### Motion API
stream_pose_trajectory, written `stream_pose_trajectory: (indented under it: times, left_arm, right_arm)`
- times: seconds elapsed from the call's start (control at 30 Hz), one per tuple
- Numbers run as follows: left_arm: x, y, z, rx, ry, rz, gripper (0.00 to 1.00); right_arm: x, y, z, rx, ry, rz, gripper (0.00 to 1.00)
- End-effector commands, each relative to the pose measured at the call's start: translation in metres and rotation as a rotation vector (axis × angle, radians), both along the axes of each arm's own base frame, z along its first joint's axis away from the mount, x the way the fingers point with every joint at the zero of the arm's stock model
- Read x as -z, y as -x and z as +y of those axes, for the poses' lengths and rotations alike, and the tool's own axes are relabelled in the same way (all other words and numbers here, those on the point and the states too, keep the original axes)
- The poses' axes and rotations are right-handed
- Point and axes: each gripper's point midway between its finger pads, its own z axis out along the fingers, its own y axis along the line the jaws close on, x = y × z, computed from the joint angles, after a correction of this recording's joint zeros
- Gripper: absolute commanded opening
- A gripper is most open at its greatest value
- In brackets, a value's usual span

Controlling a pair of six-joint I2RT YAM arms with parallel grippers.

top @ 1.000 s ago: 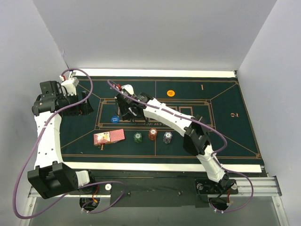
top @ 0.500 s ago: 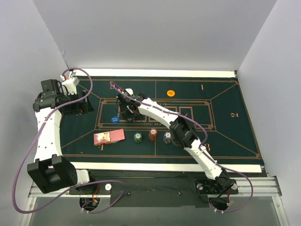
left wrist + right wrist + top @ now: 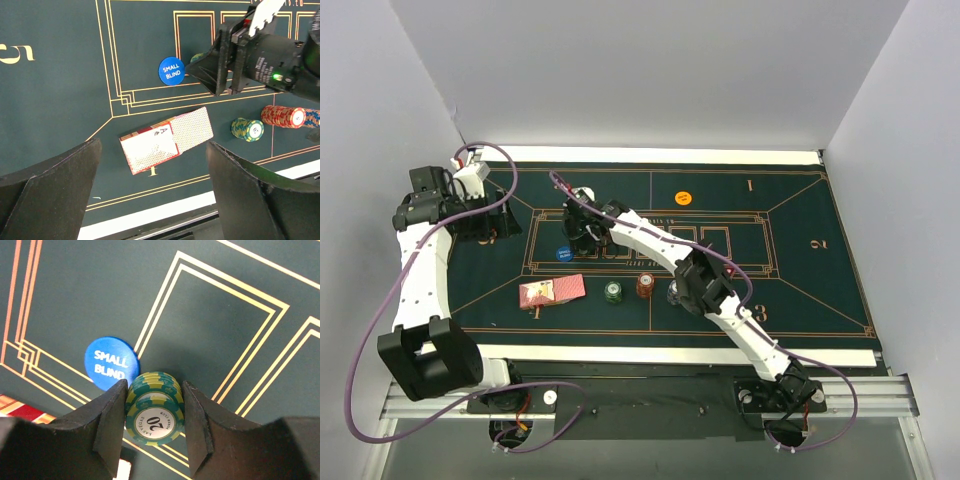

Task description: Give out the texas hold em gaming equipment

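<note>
Table layout: dark green felt mat with orange lines [image 3: 800, 290] covers the table. Left gripper [image 3: 152, 145] hovers over the mat's left part, jaws spread wide with nothing between them. Right gripper [image 3: 154, 390] reaches left of centre, its jaws pinching a short stack of green striped-edge chips [image 3: 152, 415] just beside the blue round disc [image 3: 112, 362] marked SMALL BLIND. Red-pink-backed playing cards [image 3: 167, 140], one ace face up, lie near the front edge. To their right stand a green chip stack [image 3: 612, 292], a red-orange chip stack [image 3: 645, 285] and a grey-purple chip stack [image 3: 675, 292]. Orange round disc [image 3: 683, 198] lies far back, well apart.

The playing cards [image 3: 167, 140] are seen mid-frame, with the blue button disc [image 3: 171, 71] at their twelve o'clock and green chips [image 3: 247, 129] at three o'clock.
</note>
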Motion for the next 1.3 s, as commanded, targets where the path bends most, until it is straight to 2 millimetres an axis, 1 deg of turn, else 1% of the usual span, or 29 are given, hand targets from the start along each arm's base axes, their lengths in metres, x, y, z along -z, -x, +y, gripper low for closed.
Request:
stream_pose_trajectory:
  times: [0.0,0.1,0.27,0.4,0.53,0.57,0.6,0.67,0.8,0.83,0.87,0.9,0.93,0.97,1.0,1.03,1.07,1.1,1.13,1.17,1.2,1.23,1.27]
  left_arm:
    - [-0.026,-0.015,0.001,0.011,0.005,-0.101,0.97]
    - [-0.026,-0.015,0.0,0.012,0.007,-0.1,0.97]
    - [-0.027,-0.012,0.0,0.014,0.003,-0.103,0.97]
    - [-0.029,-0.01,0.001,0.011,0.0,-0.108,0.97]
    - [-0.029,-0.008,0.0,0.013,0.0,-0.108,0.97]
    - [-0.029,-0.008,0.0,0.012,0.003,-0.106,0.97]
    - [-0.03,-0.008,0.0,0.011,0.004,-0.109,0.97]
    - [-0.03,-0.007,0.0,0.01,0.006,-0.109,0.97]
    - [-0.03,-0.006,0.0,0.004,0.011,-0.105,0.97]
    - [-0.03,-0.005,0.001,-0.002,0.012,-0.104,0.97]
    - [-0.03,-0.005,0.001,-0.002,0.016,-0.102,0.97]
    - [-0.031,-0.005,0.002,-0.004,0.018,-0.103,0.97]
    - [-0.033,-0.005,0.002,-0.004,0.023,-0.105,0.97]
    - [-0.032,-0.005,0.003,-0.007,0.024,-0.101,0.97]
    - [-0.035,-0.005,0.002,-0.006,0.025,-0.107,0.97]
    - [-0.035,-0.004,0.003,-0.008,0.029,-0.101,0.97]
    - [-0.037,-0.004,0.003,-0.007,0.03,-0.105,0.97]
    - [-0.038,-0.003,0.004,-0.01,0.033,-0.104,0.97]
    - [-0.039,-0.003,0.004,-0.011,0.034,-0.106,0.97]
    - [-0.04,-0.002,0.005,-0.014,0.034,-0.108,0.97]
    - [-0.041,-0.001,0.005,-0.014,0.034,-0.108,0.97]
    - [-0.041,0.0,0.005,-0.016,0.035,-0.109,0.97]
    - [-0.041,0.0,0.007,-0.02,0.036,-0.108,0.97]
  right_arm:
    - [-0.001,-0.005,0.005,0.009,-0.025,0.002,0.28]
    - [0.004,-0.007,0.0,0.021,-0.008,0.003,0.28]
    - [0.005,-0.008,-0.006,0.027,0.016,-0.004,0.29]
    - [0.006,-0.008,-0.014,0.033,0.059,-0.018,0.29]
    - [0.003,-0.008,-0.022,0.025,0.104,-0.046,0.36]
    - [0.003,-0.007,-0.022,0.021,0.108,-0.048,0.39]
    - [0.004,-0.005,-0.022,0.017,0.112,-0.045,0.46]
    - [0.005,-0.005,-0.023,0.018,0.116,-0.043,0.53]
    - [0.003,-0.004,-0.022,0.016,0.111,-0.043,0.61]
    - [0.002,-0.004,-0.022,0.017,0.111,-0.045,0.61]
    - [-0.005,-0.005,-0.022,0.02,0.103,-0.052,0.64]
    - [-0.008,-0.006,-0.023,0.022,0.102,-0.057,0.65]
    - [-0.016,-0.007,-0.024,0.022,0.094,-0.069,0.66]
    - [-0.021,-0.008,-0.026,0.027,0.097,-0.079,0.66]
    - [-0.036,-0.01,-0.027,0.029,0.083,-0.101,0.66]
    - [-0.038,-0.012,-0.032,0.037,0.09,-0.104,0.66]
    - [-0.055,-0.012,-0.033,0.037,0.074,-0.126,0.67]
    - [-0.057,-0.012,-0.038,0.04,0.085,-0.128,0.68]
    - [-0.072,-0.012,-0.041,0.041,0.072,-0.147,0.68]
    - [-0.07,-0.01,-0.048,0.044,0.092,-0.145,0.69]
    - [-0.089,-0.009,-0.052,0.046,0.078,-0.167,0.69]
    - [-0.099,-0.005,-0.061,0.049,0.082,-0.176,0.7]
    - [-0.098,-0.001,-0.065,0.045,0.093,-0.174,0.71]
